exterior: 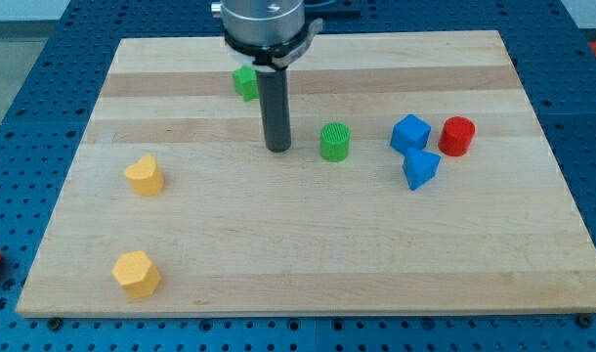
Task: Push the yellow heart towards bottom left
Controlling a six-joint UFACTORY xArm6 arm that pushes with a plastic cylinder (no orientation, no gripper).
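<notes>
Heart of yellow colour [144, 176] lies on the wooden table [308, 264], near the table's edge at the view's left, about halfway between its top and bottom edges. Toward the view's bottom from the yellow heart, apart from it, sits a yellow hexagon-like block [137, 274]. My tip [277, 148] touches the table well to the view's right of the yellow heart and a little higher; they do not touch. The arm carries no gripper, only the dark rod, so nothing is held. A green block [244, 82] is up and to the right of the heart, partly hidden behind the rod. A green cylinder [334, 142] stands farther right of the heart, just beyond my tip. Still farther right are a blue cube [410, 133], a second blue block [421, 168] touching it, and a red cylinder [457, 136].
</notes>
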